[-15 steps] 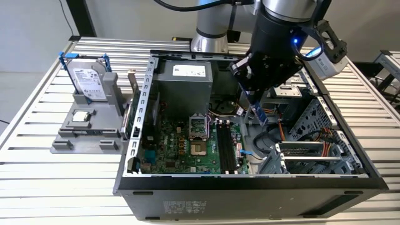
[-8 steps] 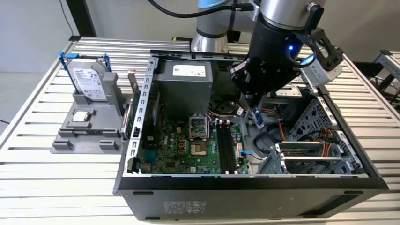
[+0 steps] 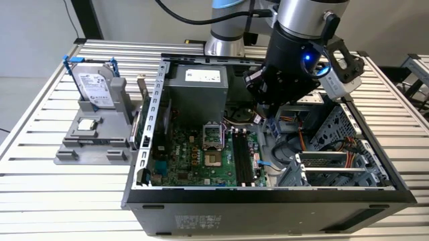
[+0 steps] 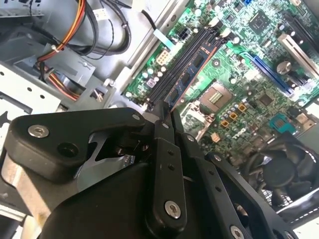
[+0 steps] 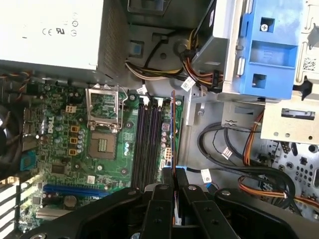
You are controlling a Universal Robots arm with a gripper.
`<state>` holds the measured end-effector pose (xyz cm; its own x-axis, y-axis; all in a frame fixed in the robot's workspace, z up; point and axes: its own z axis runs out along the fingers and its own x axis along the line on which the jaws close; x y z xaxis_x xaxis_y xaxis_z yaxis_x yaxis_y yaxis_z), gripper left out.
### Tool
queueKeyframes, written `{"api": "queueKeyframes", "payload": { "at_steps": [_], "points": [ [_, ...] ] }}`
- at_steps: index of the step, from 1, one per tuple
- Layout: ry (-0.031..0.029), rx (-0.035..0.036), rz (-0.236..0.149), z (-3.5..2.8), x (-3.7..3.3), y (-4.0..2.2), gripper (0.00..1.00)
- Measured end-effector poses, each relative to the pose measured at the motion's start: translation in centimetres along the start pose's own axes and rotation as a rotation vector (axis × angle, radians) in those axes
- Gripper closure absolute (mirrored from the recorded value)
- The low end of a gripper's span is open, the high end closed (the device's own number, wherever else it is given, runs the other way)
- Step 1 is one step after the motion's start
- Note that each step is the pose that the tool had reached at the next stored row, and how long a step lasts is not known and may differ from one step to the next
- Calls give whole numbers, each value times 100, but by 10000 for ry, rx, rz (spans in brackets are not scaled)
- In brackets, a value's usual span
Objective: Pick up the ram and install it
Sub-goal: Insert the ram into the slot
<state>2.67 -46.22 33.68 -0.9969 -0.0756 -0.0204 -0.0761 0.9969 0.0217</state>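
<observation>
Exterior view: the work surface is a slatted aluminium-profile table (image 3: 40, 181), with pale silver slats running 9-to-3. There's a plain light-grey wall (image 3: 33, 30) across 12 and a black upright post (image 3: 87, 17) at 11. Grey floor (image 3: 12, 95) shows at 9, and the edge of a second slatted table (image 3: 417, 65) at 2. Lighting is even and diffuse, with no hard shadows.

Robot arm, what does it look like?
The arm is a silver tube with a black wrist, a glowing blue light and a black cable. Its gripper is black, with flat linked fingers and silver screws.
</observation>
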Motion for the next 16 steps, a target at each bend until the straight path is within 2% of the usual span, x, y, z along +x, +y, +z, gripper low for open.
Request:
{"api": "queueKeyframes", "payload": {
  "at_steps": [16],
  "points": [
    [-6, 8, 305, 189, 11, 6, 100]
  ]
}}
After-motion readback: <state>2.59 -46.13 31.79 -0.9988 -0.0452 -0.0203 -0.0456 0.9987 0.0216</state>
